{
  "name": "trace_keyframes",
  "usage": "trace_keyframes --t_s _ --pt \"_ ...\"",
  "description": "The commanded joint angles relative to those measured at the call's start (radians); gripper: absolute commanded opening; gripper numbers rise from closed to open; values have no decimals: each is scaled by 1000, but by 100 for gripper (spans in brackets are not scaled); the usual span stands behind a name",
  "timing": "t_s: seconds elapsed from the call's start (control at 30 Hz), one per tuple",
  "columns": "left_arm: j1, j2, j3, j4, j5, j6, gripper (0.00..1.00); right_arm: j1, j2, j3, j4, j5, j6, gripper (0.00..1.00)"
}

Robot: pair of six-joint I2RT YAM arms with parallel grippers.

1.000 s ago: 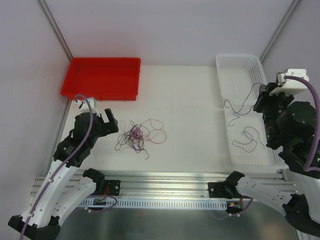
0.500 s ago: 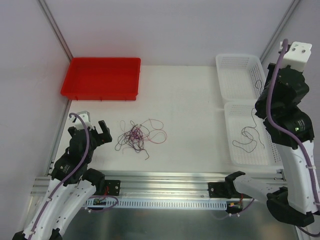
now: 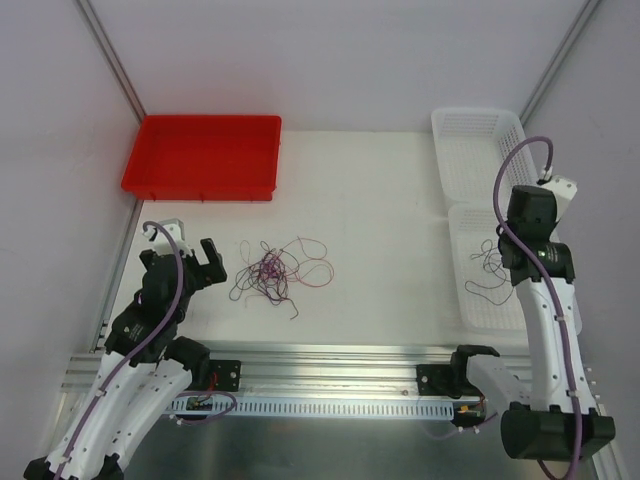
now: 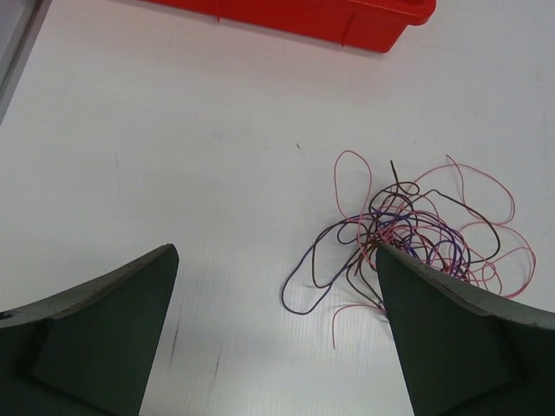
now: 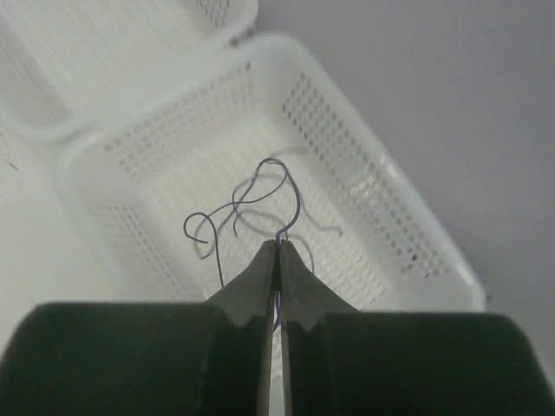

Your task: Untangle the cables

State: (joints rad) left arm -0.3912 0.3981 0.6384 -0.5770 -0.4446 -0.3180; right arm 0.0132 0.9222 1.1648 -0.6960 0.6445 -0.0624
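A small tangle of purple, black and pink cables point(image 3: 278, 270) lies on the white table left of the middle; it also shows in the left wrist view point(image 4: 416, 236). My left gripper point(image 3: 205, 262) is open and empty, just left of the tangle, its fingers point(image 4: 95, 329) wide apart. My right gripper point(image 5: 278, 245) is shut on a thin purple cable point(image 5: 282, 195) and holds it over the near white basket point(image 5: 390, 234). In the top view the right gripper point(image 3: 512, 262) hangs over that basket point(image 3: 470, 315), with the cable point(image 3: 490, 265) dangling into it.
A red tray point(image 3: 203, 156) stands at the back left. A second white basket point(image 3: 478, 150) stands behind the near one at the right. An aluminium rail point(image 3: 330, 355) runs along the table's near edge.
My right arm has swung down and forward over the near basket, lowering the purple cable into it. My left gripper has shifted slightly away from the tangle.
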Motion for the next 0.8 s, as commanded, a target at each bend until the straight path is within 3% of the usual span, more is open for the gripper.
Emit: trace_keyframes --t_s 0.0,0.07,0.13,0.17,0.27,0.37,0.57,0.77 --pt "6 10 -9 49 35 31 99 -102 32 -143 3 -184 193 9" --pt "6 11 -11 52 43 34 99 -136 62 -185 -26 -249 220 17" --pt "6 13 -11 54 55 34 99 -144 78 -188 -43 -285 230 36" --pt "6 15 -11 55 58 36 99 -144 69 -189 -46 -299 230 61" --pt "6 27 -13 58 78 37 99 -142 17 -157 -54 -376 214 79" --pt "6 60 -11 65 119 37 99 -128 -31 -122 -57 -482 193 90" --pt "6 244 21 66 302 -30 99 14 -69 -89 4 -721 177 96" --pt "6 480 98 74 422 -173 99 324 -100 -232 206 -740 240 97"
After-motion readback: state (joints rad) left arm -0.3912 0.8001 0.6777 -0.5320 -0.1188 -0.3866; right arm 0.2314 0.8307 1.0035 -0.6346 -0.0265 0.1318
